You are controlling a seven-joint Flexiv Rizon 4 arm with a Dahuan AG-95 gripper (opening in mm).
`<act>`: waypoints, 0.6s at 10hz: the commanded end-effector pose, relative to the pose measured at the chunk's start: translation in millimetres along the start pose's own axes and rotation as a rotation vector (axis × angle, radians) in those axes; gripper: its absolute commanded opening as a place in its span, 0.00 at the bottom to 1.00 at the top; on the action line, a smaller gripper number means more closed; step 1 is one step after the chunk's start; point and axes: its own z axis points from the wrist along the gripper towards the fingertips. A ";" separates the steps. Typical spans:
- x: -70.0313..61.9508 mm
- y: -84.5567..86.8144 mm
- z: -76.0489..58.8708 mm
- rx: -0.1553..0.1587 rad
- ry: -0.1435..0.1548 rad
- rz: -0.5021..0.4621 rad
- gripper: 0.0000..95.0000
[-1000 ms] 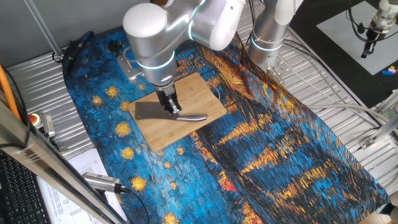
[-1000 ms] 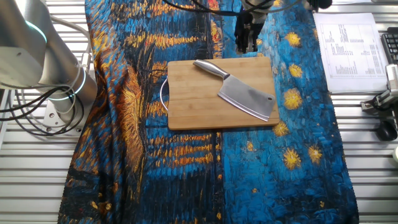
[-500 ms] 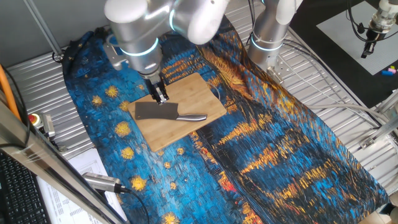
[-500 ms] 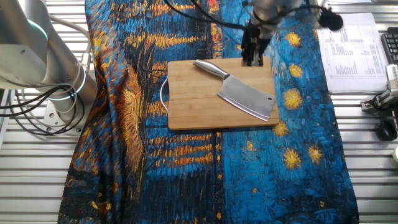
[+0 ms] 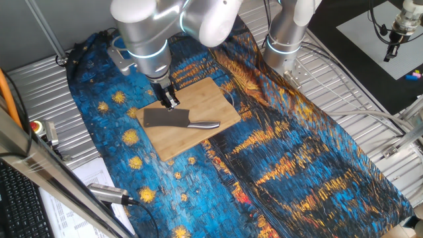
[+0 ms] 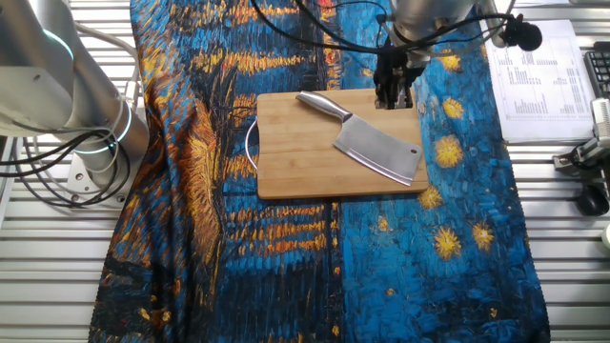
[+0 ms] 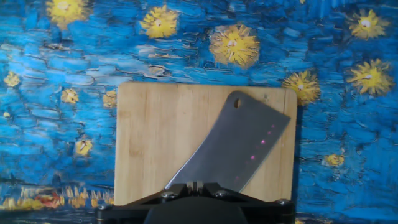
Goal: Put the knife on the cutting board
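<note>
The knife [image 5: 177, 119], a cleaver with a grey blade and a shiny handle, lies flat on the cutting board [image 5: 213, 99]. It is free of the gripper. In the other fixed view the knife [image 6: 375, 151] lies diagonally across the board [image 6: 295, 157]. My gripper [image 5: 170, 102] hangs above the board's far edge, just behind the blade, with its fingers together and nothing between them. It also shows in the other fixed view [image 6: 392, 94]. In the hand view the gripper [image 7: 199, 185] sits at the bottom edge. The blade [image 7: 239, 146] and the board [image 7: 155, 137] are below it.
A blue and orange painted cloth [image 5: 291, 158] covers the table. A silver cylindrical tool with a black cable [image 5: 109, 193] and papers [image 5: 89, 177] lie at the front left. A second arm's base [image 5: 284, 39] stands at the back right.
My gripper has moved back and to the left, to the board's far edge. The knife stays on the board. Little has moved in the last half second.
</note>
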 end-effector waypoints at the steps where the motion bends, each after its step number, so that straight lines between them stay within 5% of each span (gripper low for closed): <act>1: -0.8 0.0 0.6 0.008 0.014 0.210 0.00; 6: 10.4 -47.2 -4.3 0.005 0.002 0.161 0.00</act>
